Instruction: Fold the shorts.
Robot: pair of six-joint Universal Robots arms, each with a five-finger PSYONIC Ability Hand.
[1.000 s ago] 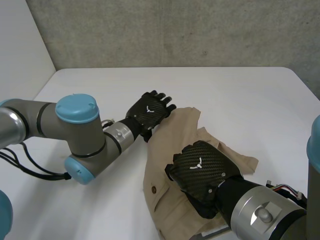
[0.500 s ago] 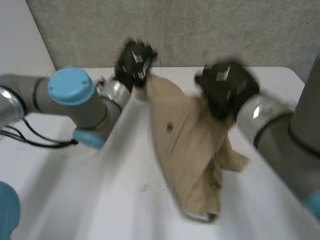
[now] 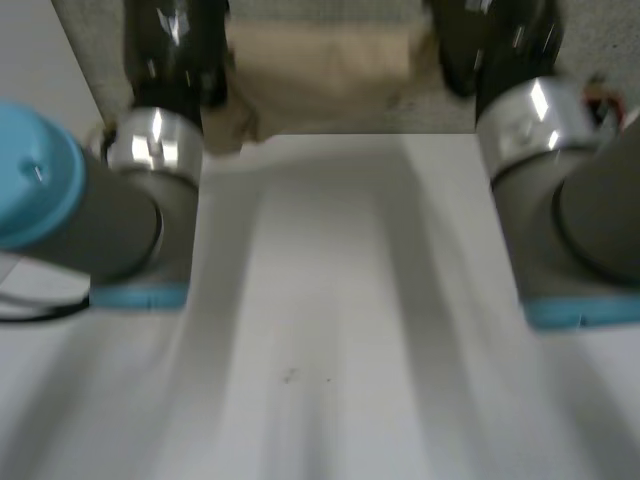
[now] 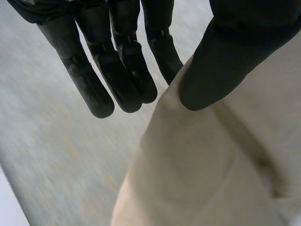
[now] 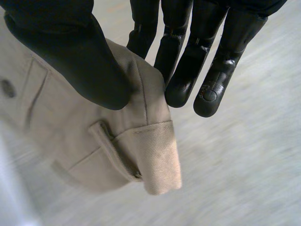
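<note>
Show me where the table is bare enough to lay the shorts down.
The white table is bare all the way between the left arm and right arm. Crowded at the far side, where left hand and right hand each pinch the shorts held up between them.

So the shorts (image 3: 320, 60) are at top centre of the frame, strung between the left hand (image 3: 175, 45) upper left and the right hand (image 3: 490, 35) upper right, with an edge tucked between thumb and fingers on each. The table (image 3: 320, 330) sits across the lower frame, underneath it all.
</note>
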